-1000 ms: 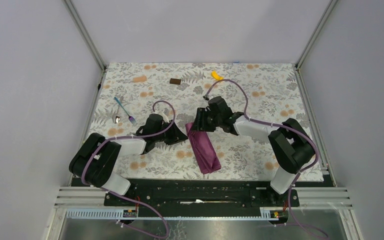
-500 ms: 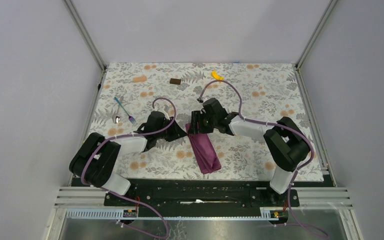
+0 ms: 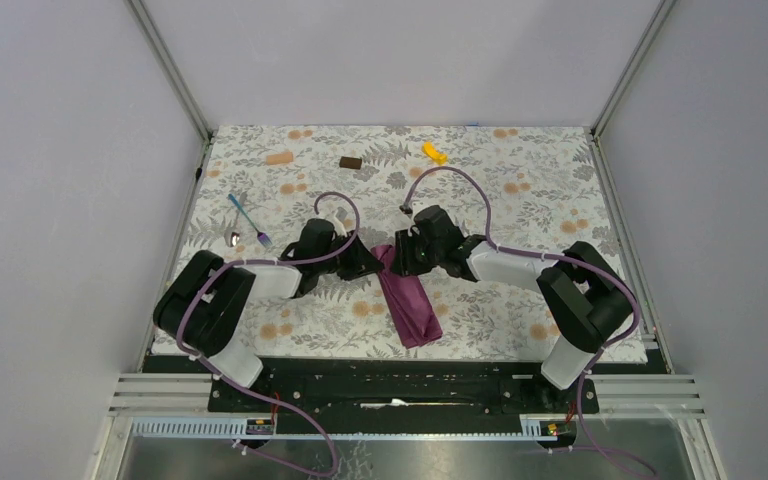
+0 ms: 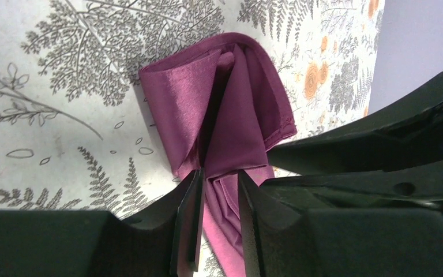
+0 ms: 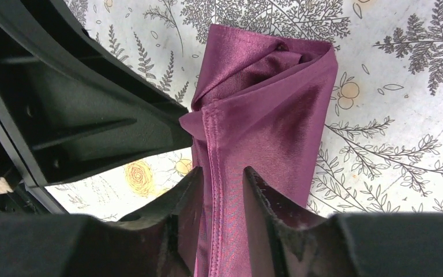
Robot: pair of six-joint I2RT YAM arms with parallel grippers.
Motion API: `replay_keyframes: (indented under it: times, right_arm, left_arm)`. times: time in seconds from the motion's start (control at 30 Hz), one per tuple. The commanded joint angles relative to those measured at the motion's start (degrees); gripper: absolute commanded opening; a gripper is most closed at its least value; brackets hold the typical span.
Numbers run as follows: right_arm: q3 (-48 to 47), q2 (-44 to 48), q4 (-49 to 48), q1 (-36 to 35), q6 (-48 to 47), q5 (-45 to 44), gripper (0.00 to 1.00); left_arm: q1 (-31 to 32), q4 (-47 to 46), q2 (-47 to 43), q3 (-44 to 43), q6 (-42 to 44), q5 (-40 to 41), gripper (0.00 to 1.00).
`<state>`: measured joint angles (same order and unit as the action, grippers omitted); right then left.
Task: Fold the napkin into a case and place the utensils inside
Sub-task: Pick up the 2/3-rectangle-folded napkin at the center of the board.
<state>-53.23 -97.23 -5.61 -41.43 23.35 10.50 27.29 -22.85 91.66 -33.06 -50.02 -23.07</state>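
Note:
The plum napkin (image 3: pixel 412 305) lies folded into a long strip in the middle of the table, its far end bunched up between my two grippers. My left gripper (image 3: pixel 372 262) (image 4: pixel 219 179) is partly open around a gathered fold of the napkin (image 4: pixel 231 115), which fans out from its jaws. My right gripper (image 3: pixel 398 258) (image 5: pixel 222 176) faces it, jaws slightly apart, and the hemmed edge of the napkin (image 5: pixel 265 104) runs between them. The utensils lie apart at the far left: a fork (image 3: pixel 248 220) with a blue handle and a spoon (image 3: pixel 232 238) beside it.
A brown block (image 3: pixel 350 162), a yellow piece (image 3: pixel 433 152) and a pale orange piece (image 3: pixel 280 158) lie near the back edge of the floral cloth (image 3: pixel 520 200). Grey walls close in the left, right and back sides.
Both grippers have closed in on the napkin's far end: the left has slid right onto it, and the right has moved lower. That end is now bunched up between them.

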Motion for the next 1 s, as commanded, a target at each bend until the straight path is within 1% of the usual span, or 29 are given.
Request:
replay_keyframes:
  times: [0.0, 0.1, 0.23, 0.43, 0.57, 0.7, 0.8, 0.83, 0.87, 0.9, 0.97]
  right_arm:
    - [2.0, 0.5, -4.2, -0.6, 0.6, 1.9, 0.36]
    - [4.3, 1.1, -5.4, -1.7, 1.4, 2.6, 0.29]
    - [6.5, 2.0, -5.6, -2.7, 2.0, 2.8, 0.24]
    - [11.7, 4.3, -6.4, -3.7, 2.8, 3.8, 0.21]
    - [14.2, 5.8, -5.4, -5.1, 1.8, 4.9, 0.2]
    - [15.3, 7.5, -3.9, -5.4, 0.6, 3.9, 0.21]
    - [12.4, 9.1, -2.1, -5.4, 0.1, 2.0, 0.24]
    - [11.6, 9.9, -1.8, -5.5, 0.2, 0.5, 0.3]
    - [11.1, 10.9, -2.3, -5.6, 0.3, -1.4, 0.4]
    - [10.8, 11.8, -2.8, -5.5, 0.5, -3.9, 0.47]
    - [9.8, 12.4, -4.0, -5.6, 0.0, -8.6, 0.55]
  left_arm:
    - [0.0, -3.8, 1.7, -3.4, -0.5, -1.6, 0.3]
    - [0.0, -4.0, 3.4, -4.4, -1.2, -2.0, 0.25]
    - [0.0, -4.8, 4.7, -4.9, -1.8, -2.1, 0.21]
    - [0.0, -3.8, 5.0, -5.4, -1.6, -1.3, 0.19]
    - [-0.1, -3.7, 5.4, -5.4, -1.4, -1.4, 0.18]
    - [-0.1, -3.1, 4.8, -5.2, -1.0, -1.6, 0.17]
    - [-0.1, -2.9, 3.8, -4.8, -1.0, -1.7, 0.16]
    - [0.0, -2.8, 3.5, -4.6, -1.0, -1.6, 0.16]
    - [-0.1, -2.8, 3.2, -4.6, -1.1, -1.6, 0.15]
    - [-0.1, -2.7, 3.1, -4.6, -1.1, -1.6, 0.15]
    - [0.0, -2.8, 3.2, -4.6, -1.1, -1.6, 0.15]
